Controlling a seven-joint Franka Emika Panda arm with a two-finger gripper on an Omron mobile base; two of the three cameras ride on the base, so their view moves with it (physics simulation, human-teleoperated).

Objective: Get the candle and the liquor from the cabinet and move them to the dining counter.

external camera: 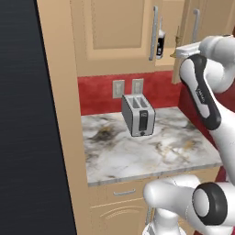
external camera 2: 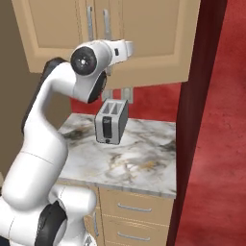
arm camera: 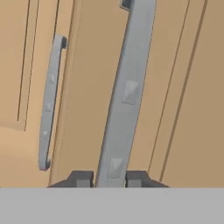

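The claw (arm camera: 109, 178) is clamped narrowly on the cabinet (arm camera: 188, 87) door's bar handle (arm camera: 127, 87), whose long axis runs straight away between the fingertips

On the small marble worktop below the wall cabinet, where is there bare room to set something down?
The worktop is bare in front of the toaster, toward the front edge, and to both sides. The strip behind it, by the red backsplash and outlets, is tighter.
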